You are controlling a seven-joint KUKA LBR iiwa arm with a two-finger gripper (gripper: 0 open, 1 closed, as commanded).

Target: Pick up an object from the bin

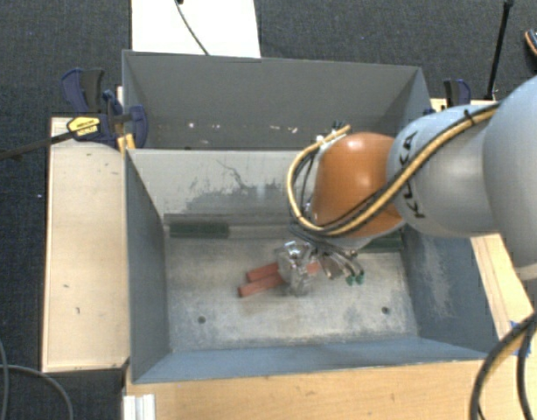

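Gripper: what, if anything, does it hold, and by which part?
Cannot be told: the gripper is down at the right end of the reddish-brown sticks mid-bin, hiding any hold.

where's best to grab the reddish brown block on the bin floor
Likely across its narrow width, near the left half of the reddish-brown block, coming straight down from above. It lies flat on the bin floor, long and thin, and the gripper sits over its right end.

- "KUKA" stands in dark letters on the grey arm, above and right of the jaws, beside the orange cover.
- A black-and-yellow cable runs close along the letters, so the word reads only in part.
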